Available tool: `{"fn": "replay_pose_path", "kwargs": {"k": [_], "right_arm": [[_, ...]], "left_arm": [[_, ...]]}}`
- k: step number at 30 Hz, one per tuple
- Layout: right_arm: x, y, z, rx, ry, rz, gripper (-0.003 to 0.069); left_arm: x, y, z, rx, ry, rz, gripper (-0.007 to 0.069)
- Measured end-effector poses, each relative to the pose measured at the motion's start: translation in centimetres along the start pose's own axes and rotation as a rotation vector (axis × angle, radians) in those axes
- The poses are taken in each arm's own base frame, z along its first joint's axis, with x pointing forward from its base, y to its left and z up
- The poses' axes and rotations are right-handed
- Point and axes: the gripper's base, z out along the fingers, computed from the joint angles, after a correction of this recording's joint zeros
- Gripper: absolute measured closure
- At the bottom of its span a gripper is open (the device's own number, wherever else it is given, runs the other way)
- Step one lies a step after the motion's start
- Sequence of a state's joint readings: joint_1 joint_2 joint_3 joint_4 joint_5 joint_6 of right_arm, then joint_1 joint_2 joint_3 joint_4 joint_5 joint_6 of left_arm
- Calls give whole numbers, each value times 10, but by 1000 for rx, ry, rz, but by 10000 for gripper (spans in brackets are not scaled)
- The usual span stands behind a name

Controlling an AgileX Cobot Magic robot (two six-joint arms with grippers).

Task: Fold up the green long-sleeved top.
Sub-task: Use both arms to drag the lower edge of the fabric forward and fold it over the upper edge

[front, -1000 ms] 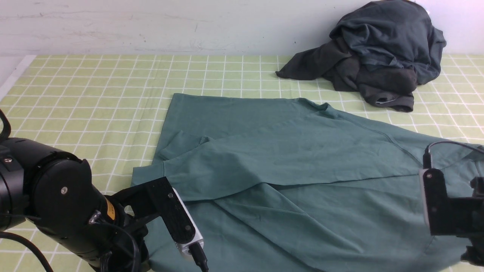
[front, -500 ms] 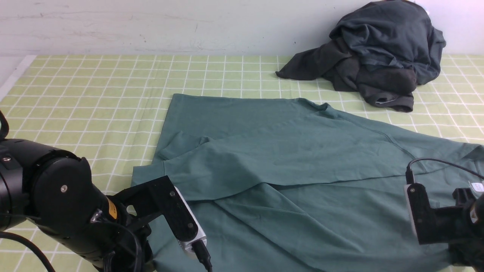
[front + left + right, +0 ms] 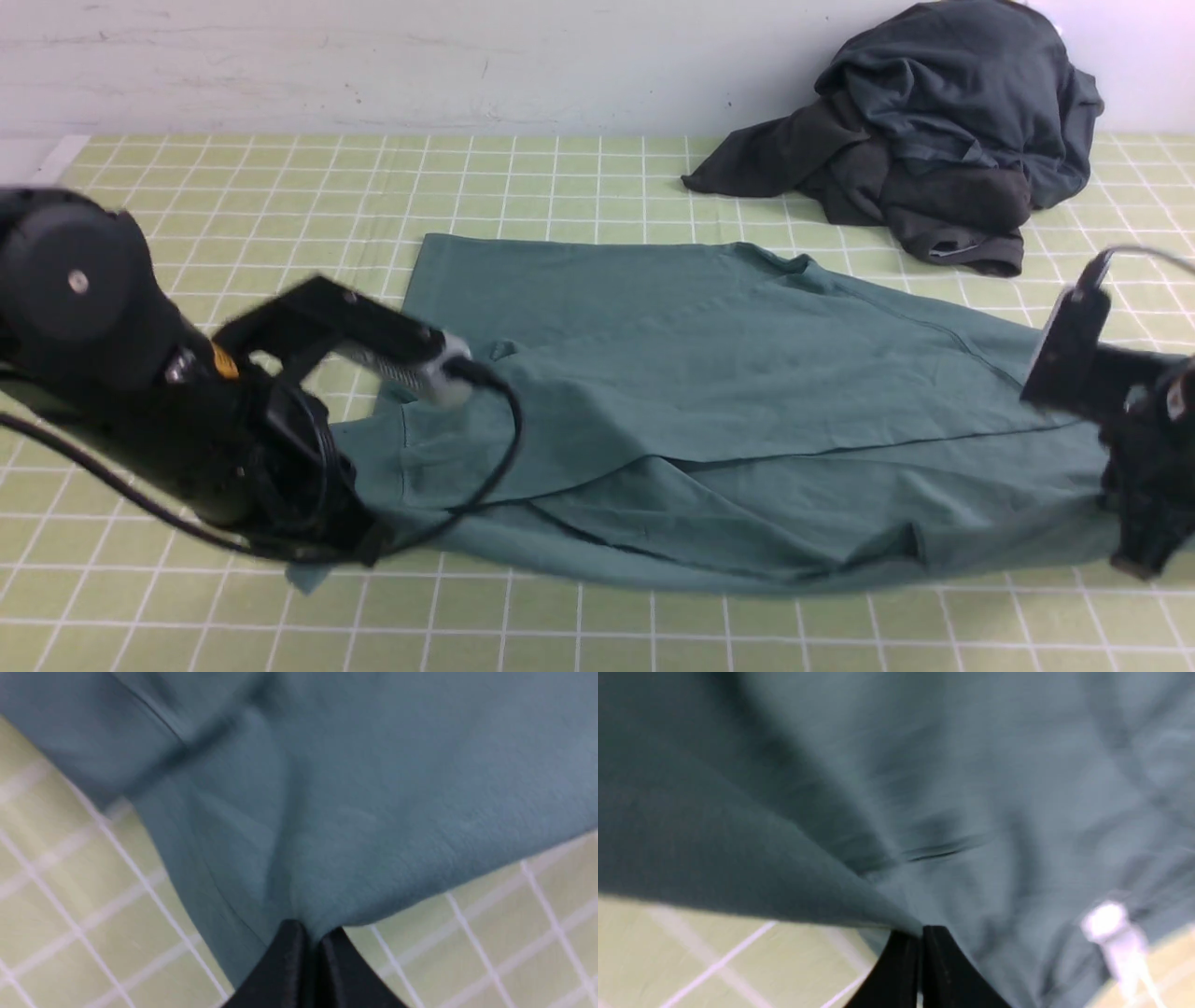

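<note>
The green long-sleeved top (image 3: 728, 373) lies spread across the middle of the table, one sleeve folded over its body. My left gripper (image 3: 341, 553) is shut on the top's near left edge; in the left wrist view the black jaws (image 3: 310, 935) pinch the cloth (image 3: 350, 788) tight. My right gripper (image 3: 1134, 558) is shut on the near right edge; in the right wrist view the closed jaws (image 3: 920, 934) hold a fold of the cloth (image 3: 924, 765). The near hem hangs in a shallow curve between the two grippers, just above the tablecloth.
A pile of dark grey clothes (image 3: 934, 140) lies at the back right against the wall. The table wears a yellow-green checked cloth (image 3: 233, 205). A white tag (image 3: 1106, 917) shows on the top in the right wrist view.
Both arms have risen and moved away from me, carrying the top's near edge with them. A strip of checked cloth now shows in front of the top.
</note>
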State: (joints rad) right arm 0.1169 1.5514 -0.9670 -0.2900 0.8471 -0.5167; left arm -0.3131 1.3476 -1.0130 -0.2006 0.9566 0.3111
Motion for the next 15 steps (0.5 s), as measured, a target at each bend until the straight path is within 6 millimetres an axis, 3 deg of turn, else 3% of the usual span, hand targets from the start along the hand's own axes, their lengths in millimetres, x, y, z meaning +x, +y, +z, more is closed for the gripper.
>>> {"fn": "replay_pose_path", "kwargs": {"k": [5,9,15], "right_arm": [[-22,-28,-27,82,-98,151,664],[-38,-46,-37,124,-157,194,664],[-62,-64,-21,128,-167,225,664]], "left_arm": [[-38,23,-22,-67,-164,-47,619],[-75,44,-21,-95,-221,-67,619],[-127,71,16,-96,-201,-73,619]]}}
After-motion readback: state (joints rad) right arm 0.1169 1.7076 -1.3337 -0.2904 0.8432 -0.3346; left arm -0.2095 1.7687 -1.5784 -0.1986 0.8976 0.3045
